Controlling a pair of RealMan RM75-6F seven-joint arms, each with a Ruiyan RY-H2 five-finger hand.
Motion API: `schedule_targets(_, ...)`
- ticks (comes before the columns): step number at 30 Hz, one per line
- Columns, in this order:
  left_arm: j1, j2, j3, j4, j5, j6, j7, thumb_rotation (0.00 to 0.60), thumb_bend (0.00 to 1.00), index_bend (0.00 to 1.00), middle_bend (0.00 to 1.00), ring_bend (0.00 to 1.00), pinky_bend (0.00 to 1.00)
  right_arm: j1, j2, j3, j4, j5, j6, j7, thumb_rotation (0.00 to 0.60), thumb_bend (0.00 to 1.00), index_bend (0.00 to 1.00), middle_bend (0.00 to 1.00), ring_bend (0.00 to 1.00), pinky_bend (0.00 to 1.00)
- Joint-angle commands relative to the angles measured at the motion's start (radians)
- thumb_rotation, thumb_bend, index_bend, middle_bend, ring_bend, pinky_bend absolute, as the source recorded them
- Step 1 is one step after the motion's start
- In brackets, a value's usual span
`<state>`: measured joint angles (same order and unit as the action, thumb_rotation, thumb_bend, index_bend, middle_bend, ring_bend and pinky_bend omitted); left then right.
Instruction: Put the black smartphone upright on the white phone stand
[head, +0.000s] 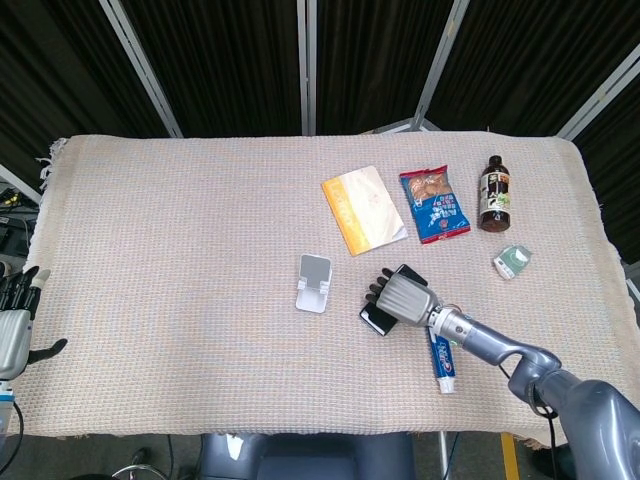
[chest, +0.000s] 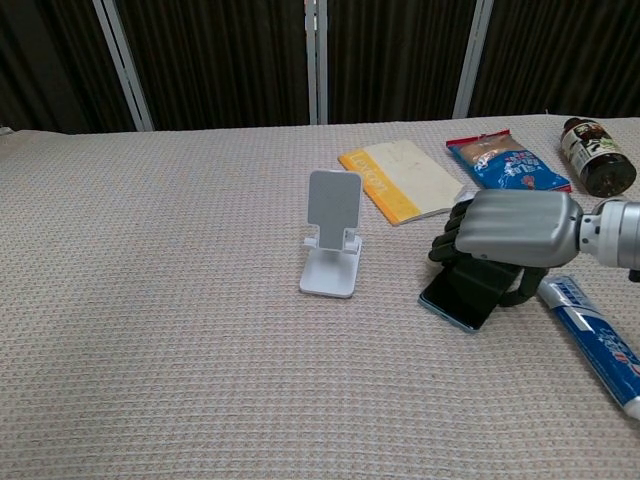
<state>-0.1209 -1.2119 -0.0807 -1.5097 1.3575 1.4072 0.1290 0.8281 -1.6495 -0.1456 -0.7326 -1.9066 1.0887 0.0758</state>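
Note:
The black smartphone (head: 375, 320) (chest: 460, 298) lies low on the woven cloth, just right of the white phone stand (head: 314, 283) (chest: 332, 235), which is upright and bare. My right hand (head: 405, 298) (chest: 510, 228) covers the phone's middle, fingers curled over its far edge and thumb against its near side, gripping it. The phone's near end shows beyond the palm. My left hand (head: 15, 320) hangs off the table's left edge, fingers spread, holding nothing.
A yellow-and-white booklet (head: 363, 209) (chest: 405, 178), a blue snack packet (head: 434, 204) (chest: 505, 162) and a dark bottle (head: 495, 194) (chest: 592, 156) lie behind the hand. A toothpaste tube (head: 443, 362) (chest: 595, 345) lies beside the wrist; a small green-white packet (head: 513, 262) sits further right.

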Motion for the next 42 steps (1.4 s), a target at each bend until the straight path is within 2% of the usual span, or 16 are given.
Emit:
schedule_targets(1,0.0,0.001,0.0,0.0,0.0,0.0,-0.001,0.6,0.0,0.0,0.0,0.0,0.0,-0.007,-0.006,-0.005,0.021,-0.007,0.039,-0.004,0.6,0.17,0.48,0.48,0.39,0.31)
schedule_targets(9,0.003,0.009,0.0,-0.006,0.002,0.004,-0.017,0.6,0.0,0.0,0.0,0.0,0.0,0.0,0.054,0.015,-0.012,-0.015,0.137,-0.079,0.6,0.17,0.47,0.49,0.4,0.31)
schedule_targets(11,0.005,0.013,0.0,-0.006,0.001,0.004,-0.025,0.6,0.0,0.0,0.0,0.0,0.0,0.007,0.079,0.032,-0.033,-0.022,0.179,-0.141,0.6,0.18,0.47,0.49,0.4,0.31)
schedule_targets(13,0.007,0.017,-0.001,-0.004,-0.001,0.005,-0.034,0.6,0.0,0.0,0.0,0.0,0.0,0.029,0.108,0.067,-0.043,-0.046,0.247,-0.278,0.6,0.18,0.46,0.49,0.4,0.31)
schedule_targets(16,0.007,0.021,-0.004,-0.002,-0.004,0.003,-0.045,0.6,0.0,0.0,0.0,0.0,0.0,0.066,0.132,0.111,-0.07,-0.07,0.287,-0.444,0.6,0.18,0.46,0.49,0.4,0.31)
schedule_targets(22,0.001,0.021,-0.008,0.009,-0.017,-0.015,-0.055,0.6,0.0,0.0,0.0,0.0,0.0,0.143,0.15,0.16,-0.191,-0.093,0.203,-0.717,0.6,0.18,0.46,0.49,0.4,0.31)
schedule_targets(28,-0.004,0.019,-0.01,0.017,-0.025,-0.028,-0.06,0.6,0.0,0.0,0.0,0.0,0.0,0.184,0.132,0.192,-0.272,-0.1,0.112,-0.932,0.6,0.19,0.46,0.49,0.4,0.31)
schedule_targets(32,-0.007,0.018,-0.007,0.02,-0.028,-0.039,-0.06,0.6,0.0,0.0,0.0,0.0,0.0,0.197,0.112,0.21,-0.306,-0.082,0.056,-1.009,0.6,0.19,0.47,0.49,0.4,0.31)
schedule_targets(42,-0.003,0.052,0.002,-0.036,-0.019,-0.042,-0.065,0.6,0.0,0.0,0.0,0.0,0.0,0.196,0.041,0.201,-0.279,-0.074,-0.006,-1.13,0.6,0.19,0.47,0.5,0.4,0.28)
